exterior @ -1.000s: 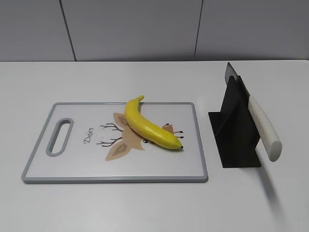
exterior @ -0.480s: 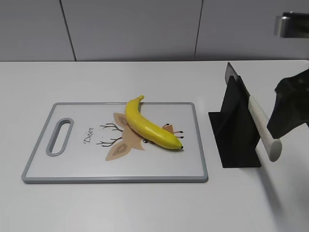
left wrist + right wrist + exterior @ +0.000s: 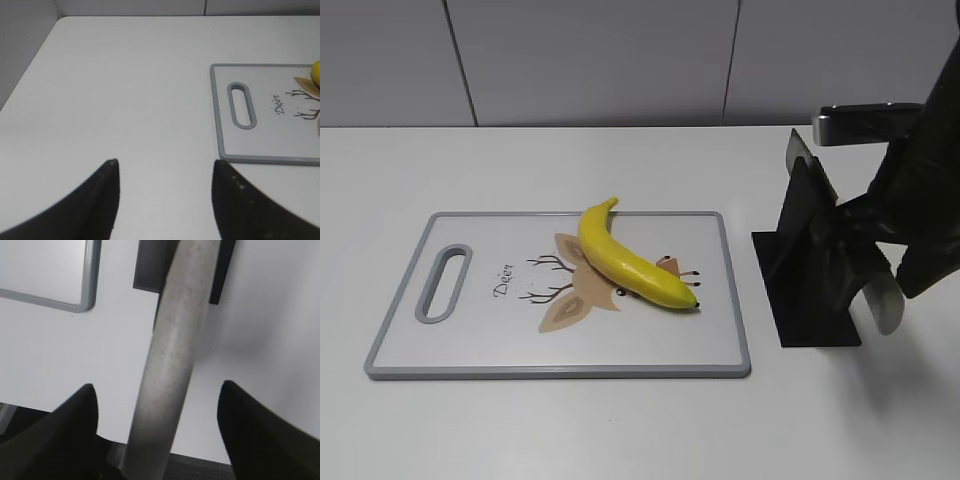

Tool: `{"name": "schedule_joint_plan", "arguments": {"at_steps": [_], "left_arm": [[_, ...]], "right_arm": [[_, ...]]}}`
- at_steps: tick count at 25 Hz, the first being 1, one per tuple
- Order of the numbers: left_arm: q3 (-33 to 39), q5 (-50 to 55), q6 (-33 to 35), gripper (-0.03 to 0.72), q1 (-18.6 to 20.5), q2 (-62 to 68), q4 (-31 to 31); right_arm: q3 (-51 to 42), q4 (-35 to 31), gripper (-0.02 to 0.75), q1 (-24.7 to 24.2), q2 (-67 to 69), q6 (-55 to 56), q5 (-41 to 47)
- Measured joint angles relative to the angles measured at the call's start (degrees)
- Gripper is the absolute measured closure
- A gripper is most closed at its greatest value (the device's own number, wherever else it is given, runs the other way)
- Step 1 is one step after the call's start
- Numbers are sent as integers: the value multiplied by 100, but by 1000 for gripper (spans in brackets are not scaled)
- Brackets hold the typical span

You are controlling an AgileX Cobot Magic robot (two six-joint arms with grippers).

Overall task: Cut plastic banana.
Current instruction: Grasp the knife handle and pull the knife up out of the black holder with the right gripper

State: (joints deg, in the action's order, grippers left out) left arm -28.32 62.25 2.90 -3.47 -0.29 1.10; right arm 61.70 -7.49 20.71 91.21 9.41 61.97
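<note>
Right gripper (image 3: 157, 405) spread wide around the knife handle (image 3: 172, 360).
Plastic banana (image 3: 630, 260) lies on the cutting board (image 3: 470, 345), well left of those fingers; left gripper (image 3: 165, 175) gapes over bare table (image 3: 125, 90).

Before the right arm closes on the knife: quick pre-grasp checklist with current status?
1. Right pincer open: ok, fingers spread wide.
2. Knife handle between the fingers: ok in the right wrist view, running up the middle of the gap.
3. Knife seated in the black holder: ok, blade tip sticks out above it.
4. Finger contact with the handle: not yet; the fingers stand clear on either side of it in the right wrist view.
5. Plastic banana in place on the cutting board: ok, lying across the deer print.
6. Left pincer out of the way: ok, open over bare table beyond the board's handle end.
</note>
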Motion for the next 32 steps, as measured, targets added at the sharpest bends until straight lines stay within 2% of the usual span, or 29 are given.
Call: {"name": "schedule_joint_plan", "arguments": {"at_steps": [4, 8, 16, 24, 32], "left_arm": [[0, 0, 0, 117, 0, 0, 0], [0, 0, 0, 117, 0, 0, 0], [0, 0, 0, 125, 0, 0, 0], [0, 0, 0, 125, 0, 0, 0], [0, 0, 0, 125, 0, 0, 0]], "right_arm": [[0, 6, 209, 0, 292, 17, -134], [0, 6, 296, 0, 419, 28, -266], [5, 131, 550, 0, 576, 337, -371], [12, 175, 552, -5, 432, 397, -327], [12, 220, 552, -5, -348, 392, -275]]}}
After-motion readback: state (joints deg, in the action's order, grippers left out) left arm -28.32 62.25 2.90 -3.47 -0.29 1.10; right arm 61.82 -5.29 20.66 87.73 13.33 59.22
